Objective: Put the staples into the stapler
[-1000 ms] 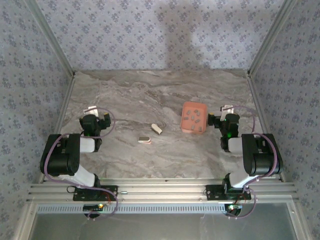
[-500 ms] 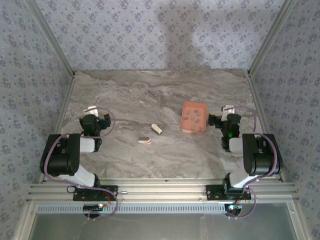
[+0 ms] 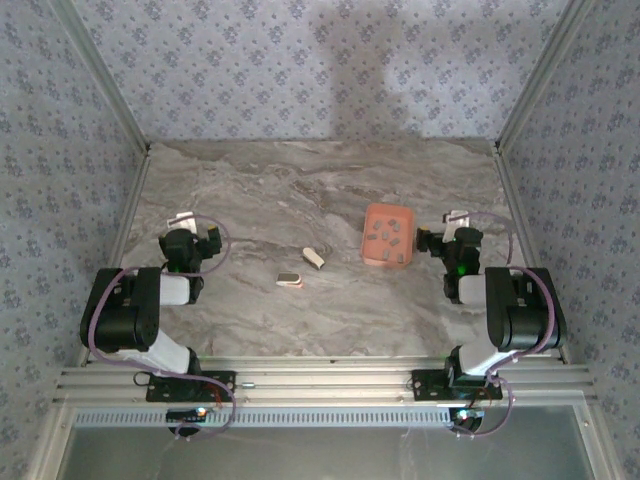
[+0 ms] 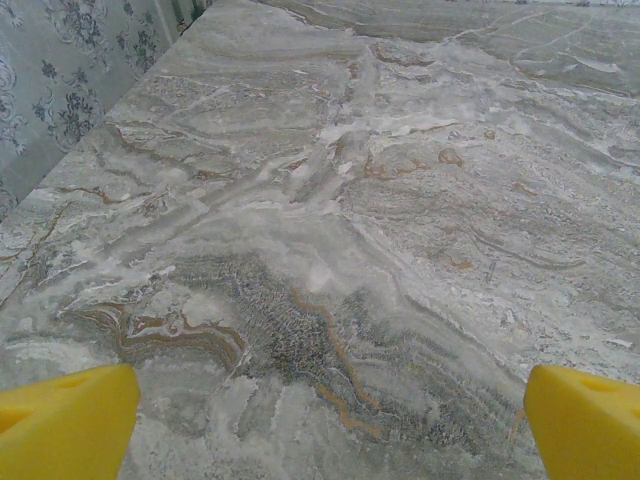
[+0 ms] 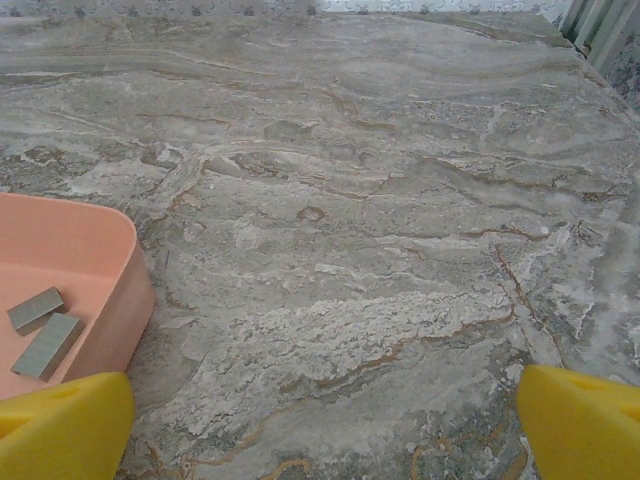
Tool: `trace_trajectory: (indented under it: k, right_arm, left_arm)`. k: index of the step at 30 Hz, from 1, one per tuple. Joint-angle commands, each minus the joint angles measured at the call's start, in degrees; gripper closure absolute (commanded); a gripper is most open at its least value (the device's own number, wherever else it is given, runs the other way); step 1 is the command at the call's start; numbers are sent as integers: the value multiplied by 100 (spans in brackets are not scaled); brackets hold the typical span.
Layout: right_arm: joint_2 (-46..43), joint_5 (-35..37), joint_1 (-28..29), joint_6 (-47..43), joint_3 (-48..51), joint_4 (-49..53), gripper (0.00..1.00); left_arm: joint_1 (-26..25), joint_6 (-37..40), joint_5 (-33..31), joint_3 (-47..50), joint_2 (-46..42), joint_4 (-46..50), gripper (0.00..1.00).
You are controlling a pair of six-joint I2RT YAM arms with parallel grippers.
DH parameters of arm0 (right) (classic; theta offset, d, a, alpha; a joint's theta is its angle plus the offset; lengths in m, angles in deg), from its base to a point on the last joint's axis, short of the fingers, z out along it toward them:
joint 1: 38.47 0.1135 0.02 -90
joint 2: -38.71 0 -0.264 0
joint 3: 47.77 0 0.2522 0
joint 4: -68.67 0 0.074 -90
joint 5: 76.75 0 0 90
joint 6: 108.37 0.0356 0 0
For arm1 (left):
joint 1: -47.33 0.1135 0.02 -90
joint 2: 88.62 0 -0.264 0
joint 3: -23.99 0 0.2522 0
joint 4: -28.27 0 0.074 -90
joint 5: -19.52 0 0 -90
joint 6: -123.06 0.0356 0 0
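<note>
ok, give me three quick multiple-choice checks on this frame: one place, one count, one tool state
1. Where do the small grey metal staple strips lie?
A) in the salmon-orange rectangular tray
B) on the metal rail
C) against the back wall

2. How many strips can be seen in the right wrist view?
A) none
B) two
C) five

3. The left tool and right tool are:
A) both open, empty
B) both shut
C) right shut on a strip

Key: 1A, the strips sit inside the tray. 2B, two lie beside its wall. 3A, the yellow fingertips stand wide apart over the table.
</note>
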Motion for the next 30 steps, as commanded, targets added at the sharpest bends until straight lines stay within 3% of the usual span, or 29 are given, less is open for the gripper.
trace_trajectory:
  k: [1,7,12,17,23,30]
  right_arm:
    - [-97,116,-37,124,-104,94,0]
    - [-1178,102,-55,210,-824,2215,0]
    - [-1940,-606,43,282,-1710,4480,0]
    - [-2526,-1401,434,292,-2242,5965,0]
    - [-3276,-1752,1278,1175,-1625,5428,0]
    - [-3590,-1206,2320,1217,-916,4616,0]
  left_arm:
    - [-20,163,257,-164,-129,104,2]
    - [-67,52,283,-1100,-1001,2518,10]
    - [-315,-122,1262,-1687,-1782,4083,25]
    - [-991,592,2146,-2033,-2315,5207,29]
    - [-1602,2699,3886,-2196,-2477,5885,31]
    - [-2508,5165,3899,-3022,-1736,7705,41]
